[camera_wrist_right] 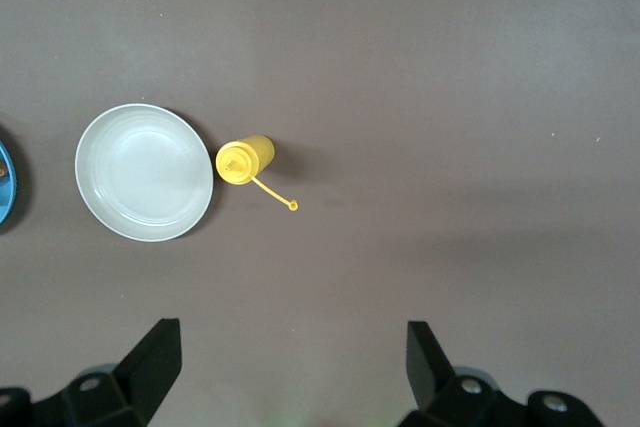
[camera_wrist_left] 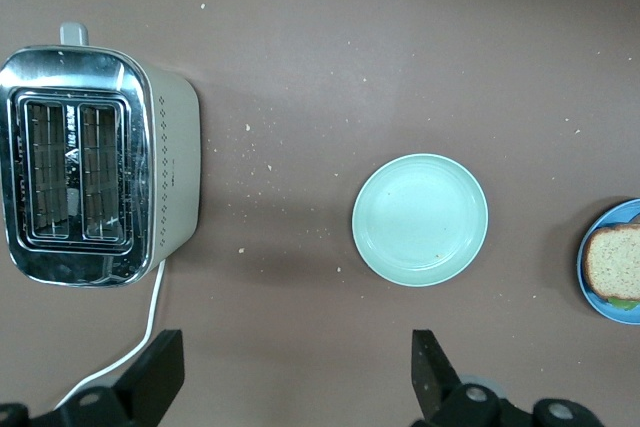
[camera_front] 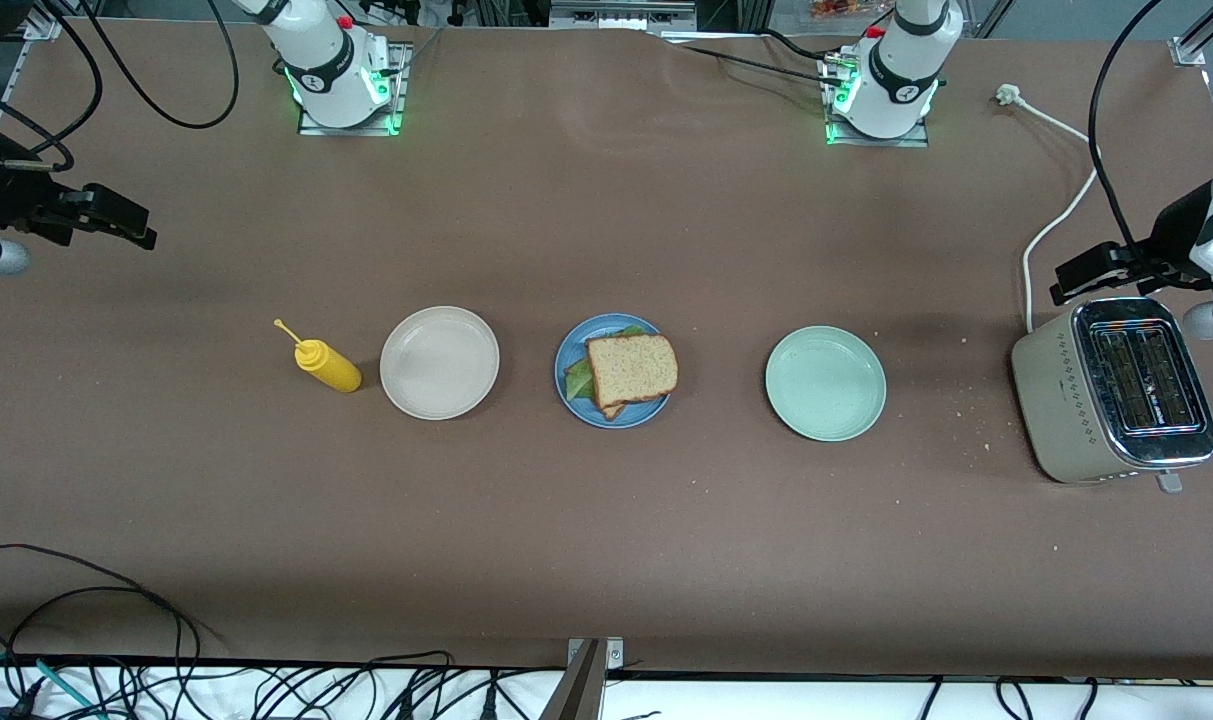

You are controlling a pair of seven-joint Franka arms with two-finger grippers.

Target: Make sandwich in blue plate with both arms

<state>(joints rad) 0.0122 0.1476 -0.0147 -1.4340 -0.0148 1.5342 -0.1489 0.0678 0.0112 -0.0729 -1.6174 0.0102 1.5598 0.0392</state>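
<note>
At the right arm's end of the table [camera_front: 606,560], the right gripper [camera_front: 116,222] hangs in the air over bare brown surface near that edge, fingers spread wide and holding nothing. Moving along the middle row, there's a yellow squeeze bottle [camera_front: 328,366] with its cap dangling on a strap, and just beside it the beige plate [camera_front: 439,362], nothing on it. Now the centre of the table: the blue plate [camera_front: 569,365] carries the sandwich [camera_front: 631,369], a brown slice on top, green lettuce [camera_front: 578,380] peeking out at the side toward the right arm's end, a corner of the lower slice showing at the edge nearer the front camera. On to the pale green plate [camera_front: 825,383], bare, with crumbs scattered on the table next to it. Then the toaster [camera_front: 1114,390] close to the left arm's edge, both slots showing, its white cord [camera_front: 1049,228] trailing up toward the bases. Over the toaster's upper corner hovers the left gripper [camera_front: 1106,268], fingers apart, nothing in them.
</note>
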